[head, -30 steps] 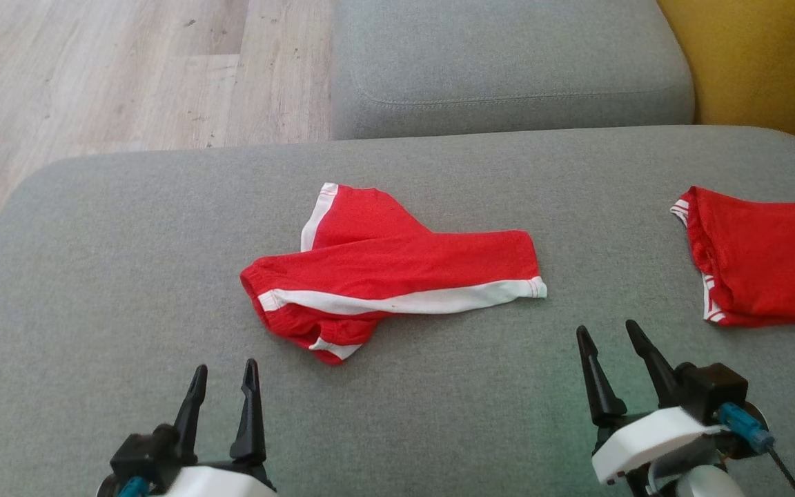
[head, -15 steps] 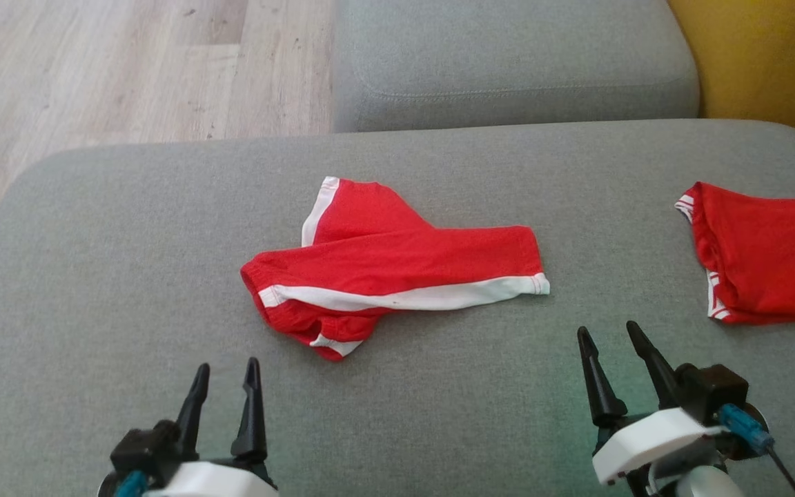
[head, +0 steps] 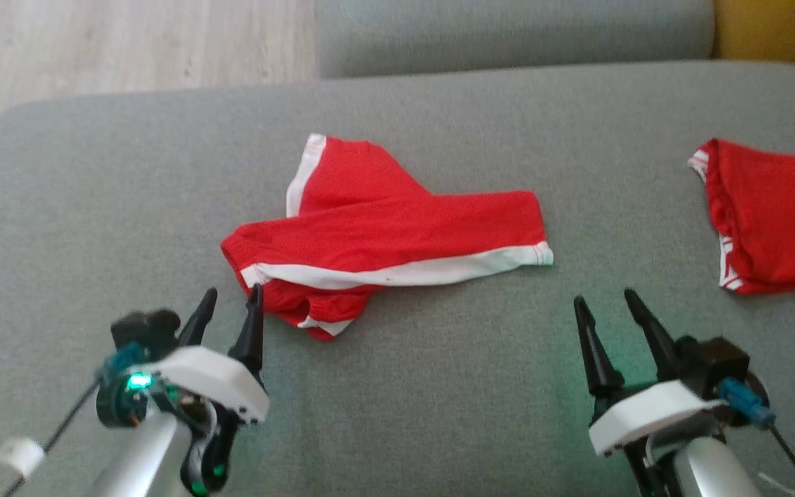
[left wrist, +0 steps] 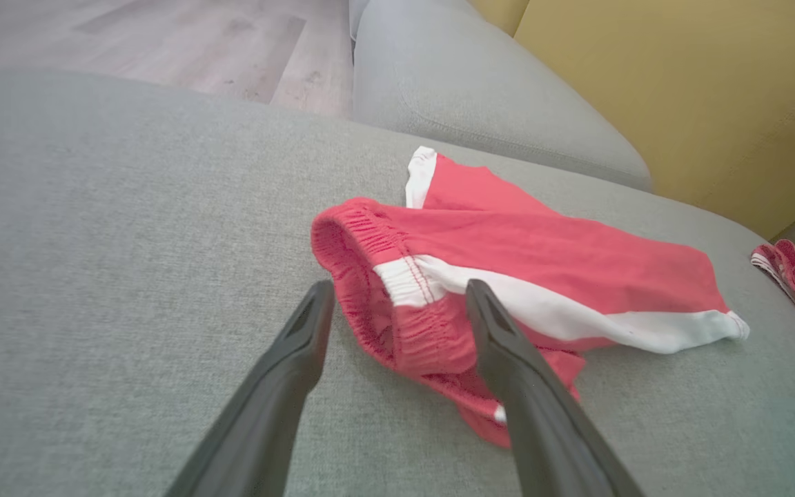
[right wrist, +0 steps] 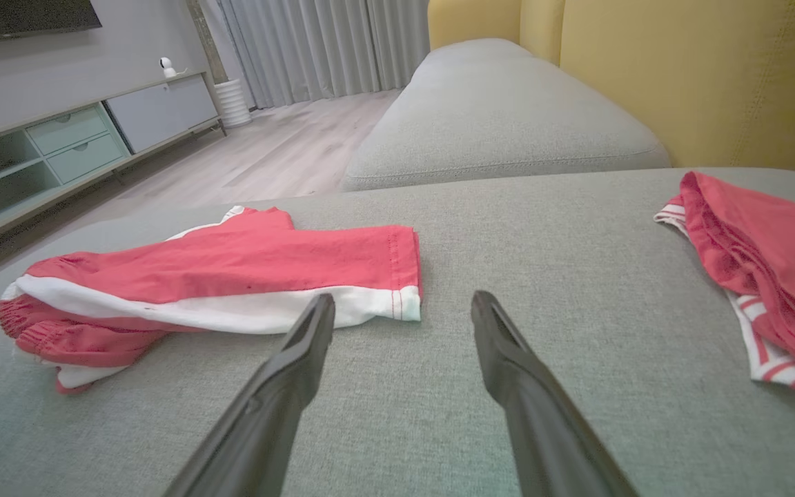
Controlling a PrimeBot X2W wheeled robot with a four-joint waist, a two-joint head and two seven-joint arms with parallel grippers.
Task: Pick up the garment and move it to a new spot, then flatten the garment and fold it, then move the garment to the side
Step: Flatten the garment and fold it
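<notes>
A pair of red shorts with white side stripes [head: 384, 235] [left wrist: 522, 269] [right wrist: 232, 269] lies crumpled on the grey sofa cushion [head: 439, 386], waistband toward the left. My left gripper [head: 232, 304] [left wrist: 397, 304] is open, its fingertips just short of the elastic waistband [left wrist: 370, 276], one tip on each side of it. Off to the right, my right gripper [head: 604, 300] [right wrist: 403, 304] hovers open above bare cushion, near the shorts' white hem corner [right wrist: 404, 304]. Nothing is held.
A second red garment with white stripes [head: 777, 221] [right wrist: 763, 269] lies at the cushion's right edge. Behind are another grey cushion [head: 508, 31], a yellow backrest [right wrist: 701, 76] and wood floor [head: 128, 41] at the far left.
The left gripper has advanced up to the shorts' waistband end. The head camera has tilted down, shifting the whole scene upward. The right gripper has hardly moved.
</notes>
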